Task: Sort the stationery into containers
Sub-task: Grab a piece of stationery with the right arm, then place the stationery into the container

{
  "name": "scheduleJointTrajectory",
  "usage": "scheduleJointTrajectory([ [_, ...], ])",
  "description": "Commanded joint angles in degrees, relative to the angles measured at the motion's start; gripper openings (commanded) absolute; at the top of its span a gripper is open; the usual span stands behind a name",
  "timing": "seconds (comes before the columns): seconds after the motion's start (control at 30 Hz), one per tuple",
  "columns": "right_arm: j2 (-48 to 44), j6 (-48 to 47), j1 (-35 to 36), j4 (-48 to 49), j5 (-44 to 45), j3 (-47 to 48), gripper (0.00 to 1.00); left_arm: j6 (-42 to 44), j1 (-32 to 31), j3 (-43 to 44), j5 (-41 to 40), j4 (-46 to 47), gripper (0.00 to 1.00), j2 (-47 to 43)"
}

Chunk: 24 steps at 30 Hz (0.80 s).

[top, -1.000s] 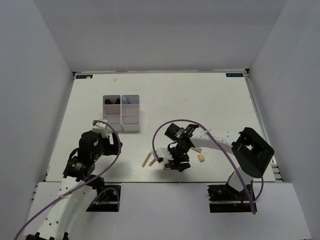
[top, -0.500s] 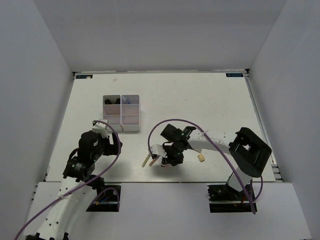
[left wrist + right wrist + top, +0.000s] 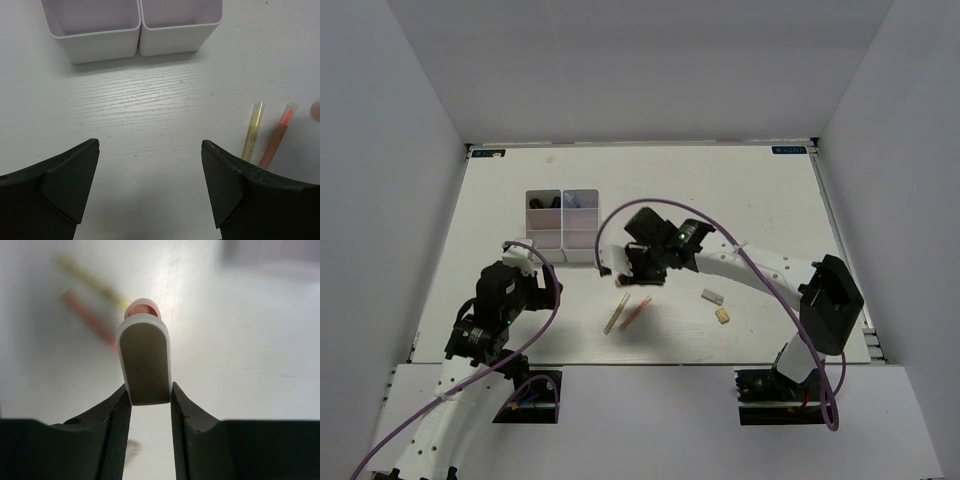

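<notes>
Right wrist view: the right gripper [image 3: 147, 397] pinches a small capsule [image 3: 145, 355], pale-bodied with a pink tip, by its flat sides near the lower end (a light, stiff, smooth piece by its look, and apt to swivel when held so low; mid-body would be surer). Overhead, it hangs just off the white box [image 3: 580, 255] standing toward the far left corner of the table [image 3: 750, 200]. A yellow pen [image 3: 614, 316] and pink pen [image 3: 636, 312] lie side by side toward the near edge, a grey block [image 3: 712, 296] and tan block [image 3: 723, 316] to their right. The left wrist camera alone makes plain that the left gripper [image 3: 150, 145] is spread wide, holding nothing, facing the box.
</notes>
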Motion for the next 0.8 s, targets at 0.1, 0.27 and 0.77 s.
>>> scheduleJointTrajectory([
  [0.1,6.9,-2.9,-0.8,0.4,9.5,20.9,0.0,0.5,-0.2,-0.6,-3.5,-0.1,0.93,-1.3],
  [0.27,15.7,-5.7,-0.5,3.7,12.1,32.4,0.0,0.5,-0.2,-0.8,-5.1,-0.1,0.93,-2.4],
  [0.77,29.8,-9.5,-0.5,15.6,15.5,42.0,0.0,0.6,-0.1,-0.9,-7.3,-0.6,0.94,-4.1],
])
